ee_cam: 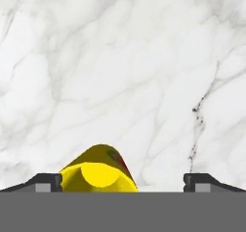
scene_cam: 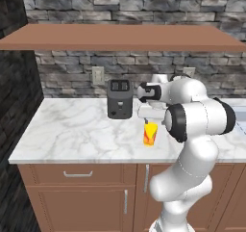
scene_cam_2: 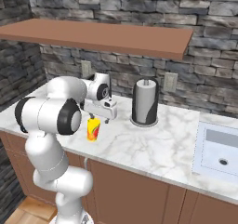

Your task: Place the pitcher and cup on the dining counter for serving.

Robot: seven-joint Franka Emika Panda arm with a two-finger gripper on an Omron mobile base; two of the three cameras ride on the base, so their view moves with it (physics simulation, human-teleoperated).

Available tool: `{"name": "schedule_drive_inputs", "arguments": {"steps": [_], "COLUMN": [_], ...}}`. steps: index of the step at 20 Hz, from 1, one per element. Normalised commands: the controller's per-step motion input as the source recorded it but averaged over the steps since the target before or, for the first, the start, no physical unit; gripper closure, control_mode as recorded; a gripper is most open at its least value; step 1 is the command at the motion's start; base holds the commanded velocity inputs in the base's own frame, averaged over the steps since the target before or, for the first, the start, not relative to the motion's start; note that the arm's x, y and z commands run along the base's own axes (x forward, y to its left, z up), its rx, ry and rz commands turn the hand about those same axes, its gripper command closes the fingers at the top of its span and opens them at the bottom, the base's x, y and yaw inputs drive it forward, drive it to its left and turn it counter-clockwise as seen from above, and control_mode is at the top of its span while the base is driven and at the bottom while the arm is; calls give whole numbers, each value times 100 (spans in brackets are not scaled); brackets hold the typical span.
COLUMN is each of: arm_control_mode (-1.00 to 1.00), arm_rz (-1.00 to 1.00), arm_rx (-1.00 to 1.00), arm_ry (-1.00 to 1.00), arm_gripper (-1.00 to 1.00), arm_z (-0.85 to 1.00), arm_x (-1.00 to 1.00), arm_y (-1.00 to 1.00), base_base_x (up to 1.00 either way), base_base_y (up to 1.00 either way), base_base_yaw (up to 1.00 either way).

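Even, soft rendered light; sharp, glare-free.

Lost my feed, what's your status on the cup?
Gripper open, above the cup. Cup upright on kitchen counter, not gripped. Toaster behind it, nothing blocking.

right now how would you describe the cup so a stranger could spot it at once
Find the marble kitchen counter under the brown shelf. Right of the dark toaster, near the front edge, stands the cup, with the open gripper just above it. It is the small yellow tumbler with red-orange patches.
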Motion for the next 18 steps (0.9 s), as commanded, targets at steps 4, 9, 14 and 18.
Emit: {"name": "schedule_drive_inputs", "arguments": {"steps": [4,9,14,18], "arm_control_mode": [-100,-100,-100,-100], "arm_rz": [0,0,-1,0], "arm_rx": [0,0,0,0], "arm_ry": [0,-2,0,-1], "arm_gripper": [-100,-100,-100,-100], "arm_z": [0,16,26,4], "arm_x": [1,0,0,0], "arm_y": [0,1,7,0], "base_base_x": [0,0,0,0], "base_base_y": [0,0,0,0], "base_base_yaw": [0,0,0,0]}}
